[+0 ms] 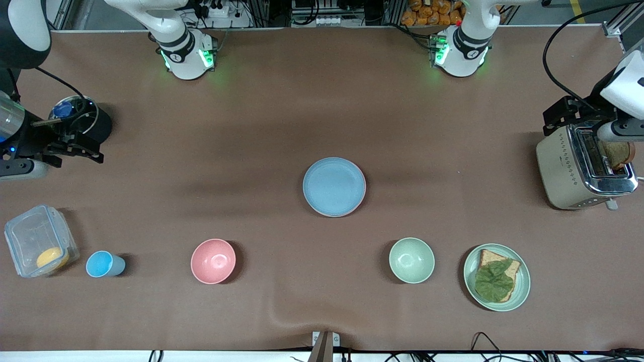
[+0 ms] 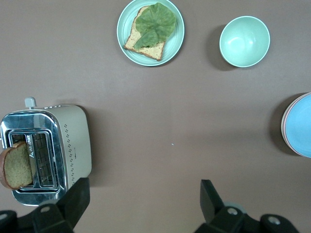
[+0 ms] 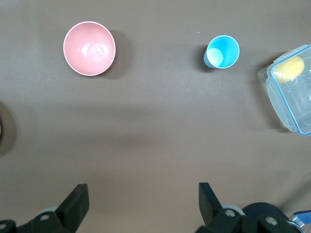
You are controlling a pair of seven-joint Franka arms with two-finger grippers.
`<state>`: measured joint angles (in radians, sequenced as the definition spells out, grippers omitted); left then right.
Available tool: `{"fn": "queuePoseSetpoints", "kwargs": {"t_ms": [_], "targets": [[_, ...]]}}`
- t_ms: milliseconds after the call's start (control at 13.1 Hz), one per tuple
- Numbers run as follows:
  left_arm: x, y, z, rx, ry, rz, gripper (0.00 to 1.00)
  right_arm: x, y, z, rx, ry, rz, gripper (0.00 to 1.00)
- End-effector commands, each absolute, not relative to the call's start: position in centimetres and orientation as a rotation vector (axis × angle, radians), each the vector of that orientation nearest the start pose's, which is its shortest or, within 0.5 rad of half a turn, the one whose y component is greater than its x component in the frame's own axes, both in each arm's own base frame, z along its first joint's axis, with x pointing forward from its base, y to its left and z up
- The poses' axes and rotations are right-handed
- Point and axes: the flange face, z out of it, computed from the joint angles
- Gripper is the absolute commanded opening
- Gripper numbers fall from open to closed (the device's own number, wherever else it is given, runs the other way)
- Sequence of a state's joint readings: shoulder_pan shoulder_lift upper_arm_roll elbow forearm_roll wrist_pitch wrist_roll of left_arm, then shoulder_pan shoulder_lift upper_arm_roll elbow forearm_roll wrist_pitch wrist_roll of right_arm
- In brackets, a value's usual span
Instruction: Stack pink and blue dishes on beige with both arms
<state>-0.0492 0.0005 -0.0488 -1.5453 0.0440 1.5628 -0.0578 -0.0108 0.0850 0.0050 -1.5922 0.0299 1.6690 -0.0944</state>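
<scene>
The light blue plate (image 1: pixel 334 186) lies in the middle of the table and shows at the edge of the left wrist view as the blue plate (image 2: pixel 300 125). Under it a thin pale pink rim (image 2: pixel 284 127) sticks out, the pink plate. The beige plate is hidden. My left gripper (image 1: pixel 567 116) hangs open over the table beside the toaster, and the left gripper (image 2: pixel 144 194) holds nothing. At the right arm's end, my right gripper (image 1: pixel 75 150) hangs open; the right gripper (image 3: pixel 143 194) has bare table between its fingers.
Along the side nearest the front camera stand a clear box (image 1: pixel 39 247) with a yellow item, a small blue cup (image 1: pixel 103 264), a pink bowl (image 1: pixel 213 261), a green bowl (image 1: pixel 411 260) and a green plate (image 1: pixel 520 289) with bread and lettuce. A toaster (image 1: pixel 568 173) holds toast.
</scene>
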Motion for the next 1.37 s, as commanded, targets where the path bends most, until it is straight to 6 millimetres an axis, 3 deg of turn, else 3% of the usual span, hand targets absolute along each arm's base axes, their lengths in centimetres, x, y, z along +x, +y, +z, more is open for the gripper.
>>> {"fn": "queuePoseSetpoints", "kwargs": {"t_ms": [0, 1293], "targets": [[55.02, -4.83, 63.85, -3.103, 0.087, -0.028, 1.00, 58.22, 0.46, 58.10, -3.129, -0.145, -0.020, 1.00], [54.91, -5.47, 63.95, -3.107, 0.101, -0.025, 1.00, 58.43, 0.83, 58.53, -3.136, -0.161, -0.060, 1.00]]}}
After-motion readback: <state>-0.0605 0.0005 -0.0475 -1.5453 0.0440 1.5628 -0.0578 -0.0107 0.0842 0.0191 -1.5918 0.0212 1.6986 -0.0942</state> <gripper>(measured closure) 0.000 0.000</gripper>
